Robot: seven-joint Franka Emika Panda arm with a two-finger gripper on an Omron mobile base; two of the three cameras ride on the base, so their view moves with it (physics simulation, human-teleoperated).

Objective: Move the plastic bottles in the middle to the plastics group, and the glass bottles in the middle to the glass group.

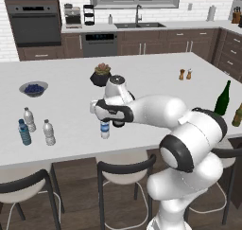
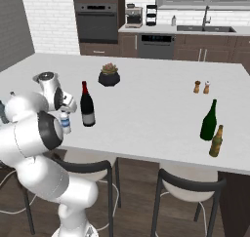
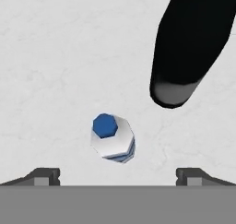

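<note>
Here the pincer (image 3: 118,176) hangs open above a small bottle (image 3: 113,138) on the white kitchen island (image 1: 156,77).

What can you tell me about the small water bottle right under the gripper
The small water bottle is clear plastic by its look, with a blue cap and a blue-and-white label. It stands upright on the white counter, close to its near edge, beside the dark wine bottle without touching it. The open gripper hangs above it, fingertips apart, nothing gripping it.
</note>
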